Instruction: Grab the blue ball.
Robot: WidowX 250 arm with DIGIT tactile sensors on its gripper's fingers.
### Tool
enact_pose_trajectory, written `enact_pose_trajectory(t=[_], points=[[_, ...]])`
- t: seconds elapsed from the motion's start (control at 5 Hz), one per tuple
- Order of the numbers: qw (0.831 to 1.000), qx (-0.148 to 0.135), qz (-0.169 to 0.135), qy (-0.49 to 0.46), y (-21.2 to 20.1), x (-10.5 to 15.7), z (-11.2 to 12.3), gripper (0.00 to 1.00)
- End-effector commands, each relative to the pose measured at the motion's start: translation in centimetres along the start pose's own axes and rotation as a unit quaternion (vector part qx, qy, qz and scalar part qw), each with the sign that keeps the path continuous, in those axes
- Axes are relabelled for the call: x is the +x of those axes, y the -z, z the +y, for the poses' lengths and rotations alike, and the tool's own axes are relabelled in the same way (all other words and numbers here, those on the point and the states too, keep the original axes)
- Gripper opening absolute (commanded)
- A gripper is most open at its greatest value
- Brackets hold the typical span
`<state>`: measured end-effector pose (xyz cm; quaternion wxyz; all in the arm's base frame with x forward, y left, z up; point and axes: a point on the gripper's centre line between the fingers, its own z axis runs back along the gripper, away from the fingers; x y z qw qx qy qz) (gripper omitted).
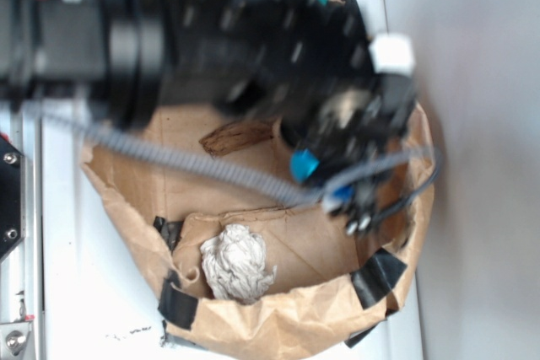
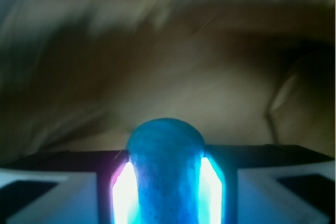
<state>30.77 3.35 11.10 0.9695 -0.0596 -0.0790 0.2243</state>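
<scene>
1. Looking at the exterior view, the black arm [image 1: 211, 40] fills the top half and its pincer [image 1: 359, 200] hangs inside a brown paper bag [image 1: 287, 326] with a rolled-down rim patched by black tape [image 1: 377, 280].
2. Room is tight on the right: the pincer sits just beside the bag's right wall, while the bag floor to its left is open.
3. A crumpled off-white paper wad [image 1: 238, 264] lies near the bag's lower rim, apart from the pincer.
4. The bag rests on a white desk [image 1: 84, 292], whose right edge runs close past the bag.
5. The wrist view shows what the exterior one partly hides: the blue ball [image 2: 165, 171] is wedged between the two fingers [image 2: 125, 192], touching both, so the pincer is clamped on it.
6. From outside the ball can be made out only in part, as a small blue patch at the pincer's fingertips.
7. Behind the ball, the wrist view is just blurry brown paper.
</scene>
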Motion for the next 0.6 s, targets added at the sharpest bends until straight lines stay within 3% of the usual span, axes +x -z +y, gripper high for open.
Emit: enact_pose_trajectory(t=[0.0, 0.2, 0.4], points=[[0.999, -0.029, -0.044, 0.006, -8.3, 0.1, 1.0, 0.00], [0.998, 0.009, -0.059, 0.029, -10.4, -2.2, -0.1, 0.00], [0.997, 0.028, -0.061, 0.038, -10.2, -2.9, -0.7, 0.00]])
